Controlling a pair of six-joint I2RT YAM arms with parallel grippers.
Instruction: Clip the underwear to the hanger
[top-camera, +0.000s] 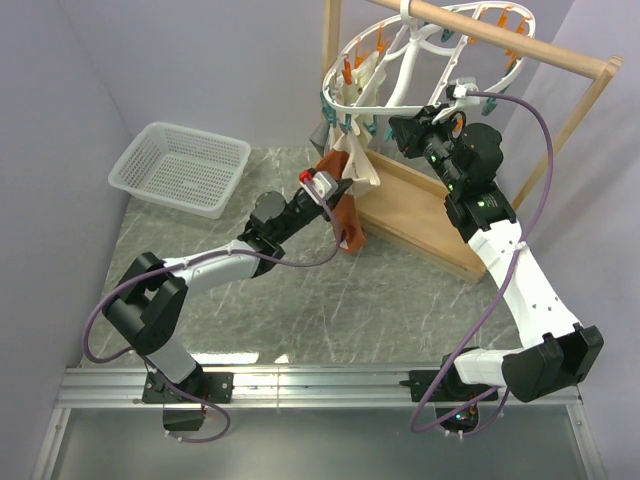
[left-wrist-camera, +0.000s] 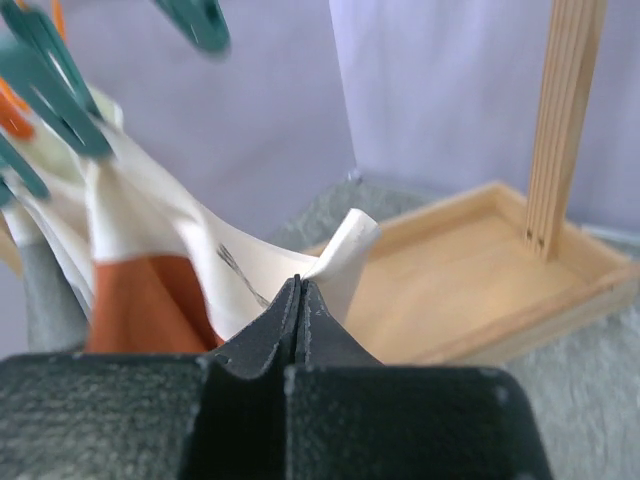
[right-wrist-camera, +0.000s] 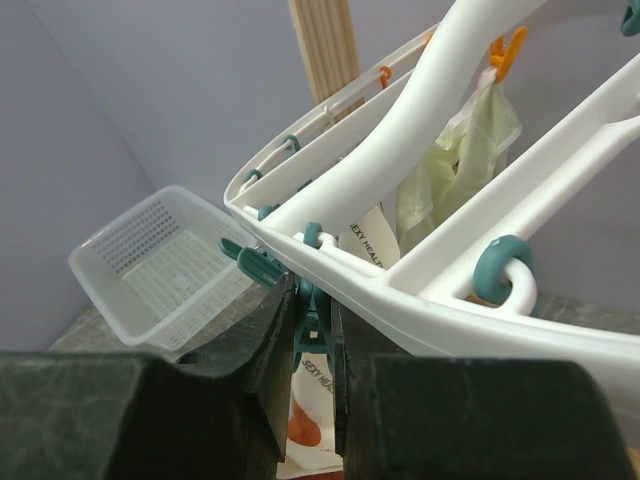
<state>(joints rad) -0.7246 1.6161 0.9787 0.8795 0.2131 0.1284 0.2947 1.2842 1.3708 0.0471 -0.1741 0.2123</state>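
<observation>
The left gripper (left-wrist-camera: 298, 292) is clenched on the cream waistband of the underwear (left-wrist-camera: 150, 300); the band comes out just at the closed fingertips. In the top view this gripper (top-camera: 340, 192) holds the underwear (top-camera: 347, 222) up above the table (top-camera: 300, 310), under the left edge of the hanger (top-camera: 400, 60) and just in front of the base of the wooden frame (top-camera: 415, 220); the rust-orange part hangs down below the band. Teal clips are close above the fabric, but I cannot tell if one already bites it.

The right gripper (right-wrist-camera: 312, 315) is at the near rim of the hanger (right-wrist-camera: 450, 275); its fingers press on a teal clip (right-wrist-camera: 306, 332) that hangs from this rim, one finger on each side. Behind the clip the printed waistband is visible; a cream cloth (right-wrist-camera: 455, 160) hangs from an orange clip farther along. A white basket (top-camera: 185, 165) stands on the table at the far left, well apart from the arms.
</observation>
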